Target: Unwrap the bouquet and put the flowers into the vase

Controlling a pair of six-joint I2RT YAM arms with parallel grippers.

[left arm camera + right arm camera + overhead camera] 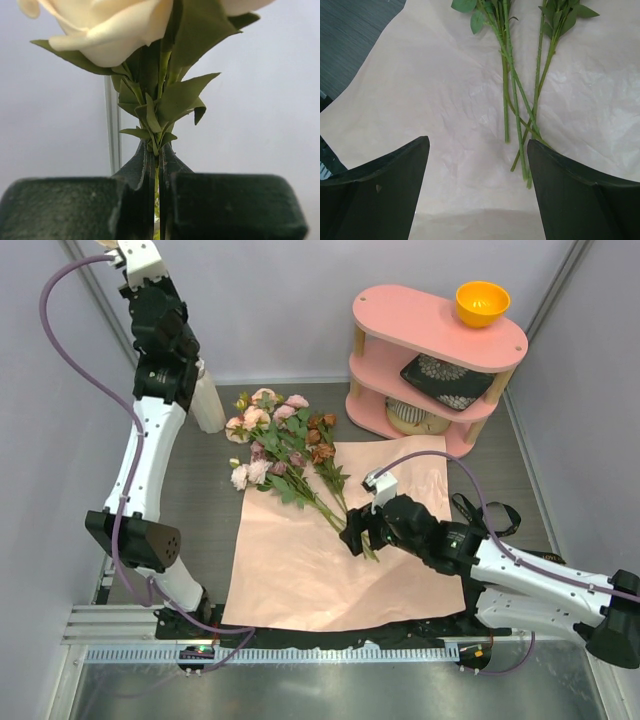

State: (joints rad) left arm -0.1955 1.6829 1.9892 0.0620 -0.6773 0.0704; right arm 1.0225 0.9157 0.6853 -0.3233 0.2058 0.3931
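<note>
Top view: flowers (285,445) flat on pink paper (300,570) on counter, long axis diagonal, heads far-left, stem ends near-right. Vase (210,405) upright at far left, half hidden behind raised left arm. Right arm low, right gripper (358,535) at stem ends.
Left wrist: left gripper (156,155) clamped on cream rose (115,30) stem, bloom up in view.
Right wrist: jaws wide apart, holding nothing, stem ends just ahead.
</note>
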